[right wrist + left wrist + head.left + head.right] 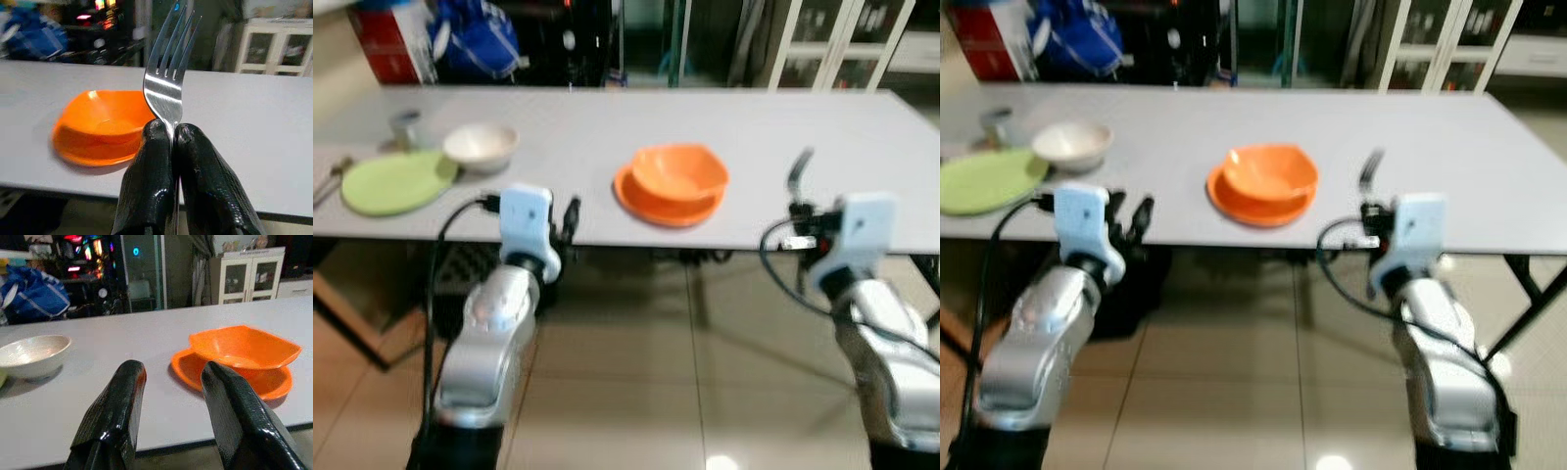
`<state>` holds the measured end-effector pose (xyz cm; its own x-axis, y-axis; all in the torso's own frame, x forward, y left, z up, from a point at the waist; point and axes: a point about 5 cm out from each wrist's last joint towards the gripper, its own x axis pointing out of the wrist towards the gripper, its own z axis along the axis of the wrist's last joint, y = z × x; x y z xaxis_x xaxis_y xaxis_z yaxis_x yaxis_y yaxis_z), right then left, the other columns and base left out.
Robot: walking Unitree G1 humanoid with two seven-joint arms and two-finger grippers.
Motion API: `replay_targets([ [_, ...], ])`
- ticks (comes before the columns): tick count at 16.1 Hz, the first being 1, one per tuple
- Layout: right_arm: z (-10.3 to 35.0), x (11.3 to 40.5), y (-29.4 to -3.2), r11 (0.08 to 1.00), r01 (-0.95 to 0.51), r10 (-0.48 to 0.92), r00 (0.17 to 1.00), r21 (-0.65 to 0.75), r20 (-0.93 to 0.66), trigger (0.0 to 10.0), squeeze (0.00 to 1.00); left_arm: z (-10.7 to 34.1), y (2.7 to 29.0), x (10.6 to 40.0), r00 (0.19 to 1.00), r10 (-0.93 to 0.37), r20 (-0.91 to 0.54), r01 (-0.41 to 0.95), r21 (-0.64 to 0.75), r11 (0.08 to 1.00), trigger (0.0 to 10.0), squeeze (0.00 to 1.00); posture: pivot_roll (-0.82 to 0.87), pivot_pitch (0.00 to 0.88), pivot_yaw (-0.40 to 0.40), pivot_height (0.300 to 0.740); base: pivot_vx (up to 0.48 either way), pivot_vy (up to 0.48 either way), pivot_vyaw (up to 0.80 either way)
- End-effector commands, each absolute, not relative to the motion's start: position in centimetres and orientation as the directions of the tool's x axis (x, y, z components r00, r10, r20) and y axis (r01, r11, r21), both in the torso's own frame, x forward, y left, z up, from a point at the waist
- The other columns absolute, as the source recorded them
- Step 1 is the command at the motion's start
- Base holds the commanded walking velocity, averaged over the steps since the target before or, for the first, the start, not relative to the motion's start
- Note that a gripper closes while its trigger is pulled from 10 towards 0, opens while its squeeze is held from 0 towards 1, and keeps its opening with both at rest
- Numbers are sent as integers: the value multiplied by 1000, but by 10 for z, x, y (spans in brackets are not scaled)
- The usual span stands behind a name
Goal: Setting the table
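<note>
An orange bowl sits on an orange plate near the front middle of the grey table. My right gripper is at the table's front edge to the right of the plate, shut on a silver fork that points upward. My left gripper hovers open at the front edge left of the plate, with nothing between its fingers. A green plate and a white bowl lie at the left.
A small metal cup stands behind the green plate, and cutlery lies at the table's far left edge. Beyond the table are a red box, a blue bag and white cabinets. Tiled floor lies below.
</note>
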<state>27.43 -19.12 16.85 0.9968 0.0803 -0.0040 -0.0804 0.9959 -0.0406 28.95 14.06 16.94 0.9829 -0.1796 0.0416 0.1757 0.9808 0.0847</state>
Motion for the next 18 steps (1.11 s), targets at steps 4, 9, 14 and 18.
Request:
replay_targets([
  [4,173,276,-189,995,-91,91,996,-32,6,10000,0,174,144,290,983,-174,64,167,95,981,10000,0,-18,7,8,740,0,0,0],
  [9,172,276,-188,995,-97,97,995,-20,-6,10000,0,176,145,290,982,-174,77,166,96,981,10000,0,-18,7,8,740,295,0,0],
  [14,172,277,-188,995,-95,95,995,-36,-5,10000,0,176,144,290,981,-178,78,171,95,981,10000,0,-15,4,6,740,347,0,0],
  [18,173,277,-189,995,-93,93,996,-37,-3,10000,0,176,144,290,980,-181,78,174,95,980,10000,0,-15,4,6,740,376,0,0],
])
